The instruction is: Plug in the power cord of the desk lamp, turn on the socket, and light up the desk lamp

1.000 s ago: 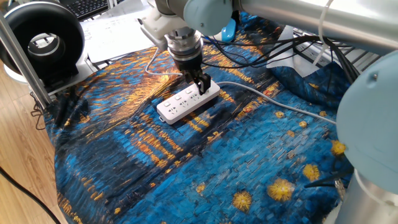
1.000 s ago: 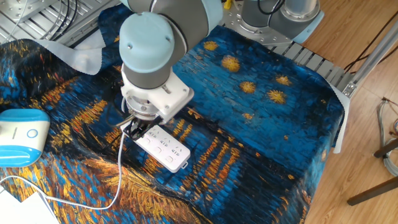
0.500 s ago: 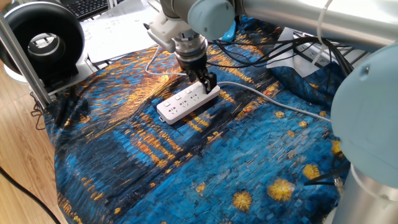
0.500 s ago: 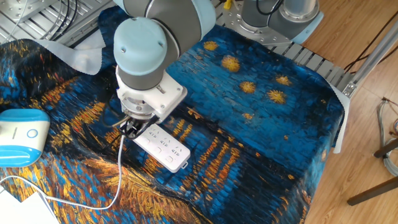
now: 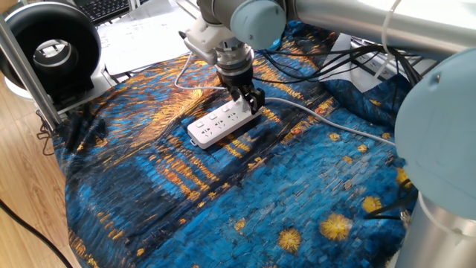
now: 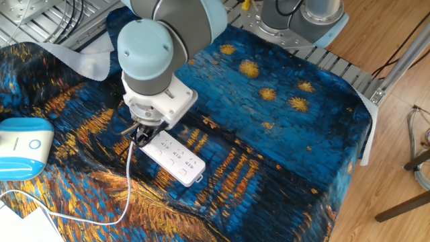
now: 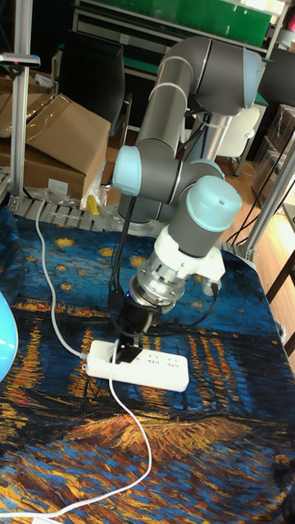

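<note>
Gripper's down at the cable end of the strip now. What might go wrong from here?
The gripper sits at the very end of the socket, which lies loose on wrinkled cloth; a push could slide or tip it. The power cord trails slack from under the gripper and could snag or pull the plug askew. Whether the plug is fully seated is hidden by the fingers.

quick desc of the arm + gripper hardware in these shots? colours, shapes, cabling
UR5 arm: silver-grey cylindrical links with rounded light-blue joint caps. A white angular bracket sits at the wrist above a ribbed metallic collar. The gripper is black and compact, with two short dark jaws. A thin black cable hangs alongside the forearm toward the wrist. No readable markings show.
</note>
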`<state>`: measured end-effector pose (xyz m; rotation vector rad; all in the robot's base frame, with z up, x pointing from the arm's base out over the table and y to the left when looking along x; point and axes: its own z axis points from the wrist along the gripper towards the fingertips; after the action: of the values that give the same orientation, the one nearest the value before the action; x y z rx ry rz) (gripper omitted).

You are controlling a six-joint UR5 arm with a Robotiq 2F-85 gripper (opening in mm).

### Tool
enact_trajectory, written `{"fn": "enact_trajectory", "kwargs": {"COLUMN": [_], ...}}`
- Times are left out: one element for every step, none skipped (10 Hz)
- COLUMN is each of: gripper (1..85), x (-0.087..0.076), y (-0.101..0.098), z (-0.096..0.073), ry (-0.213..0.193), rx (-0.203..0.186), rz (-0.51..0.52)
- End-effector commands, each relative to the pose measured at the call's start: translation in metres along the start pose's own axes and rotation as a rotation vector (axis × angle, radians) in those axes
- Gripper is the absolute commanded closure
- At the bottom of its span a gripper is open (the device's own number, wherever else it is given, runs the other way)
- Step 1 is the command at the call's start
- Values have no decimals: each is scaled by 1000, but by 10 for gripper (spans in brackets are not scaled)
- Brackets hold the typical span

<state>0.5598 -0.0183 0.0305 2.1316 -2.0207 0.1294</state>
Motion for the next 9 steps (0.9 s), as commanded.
{"fn": "enact_trajectory", "kwargs": {"gripper": [243, 250, 253, 253, 253, 250, 240, 240, 240], "x": [-2, -1, 1, -1, -4, -5, -3, 0, 4], "y": [8, 6, 3, 1, -1, -4, -8, -11, -14], "z": [3, 3, 2, 0, -2, -4, -5, -5, -2], "ry": [-16, -8, 0, -6, -16, -20, -23, -14, 3], "rx": [-27, -21, -14, -7, 8, 27, 45, 54, 60], "rz": [5, 9, 8, 11, 24, 42, 76, 87, 88]}}
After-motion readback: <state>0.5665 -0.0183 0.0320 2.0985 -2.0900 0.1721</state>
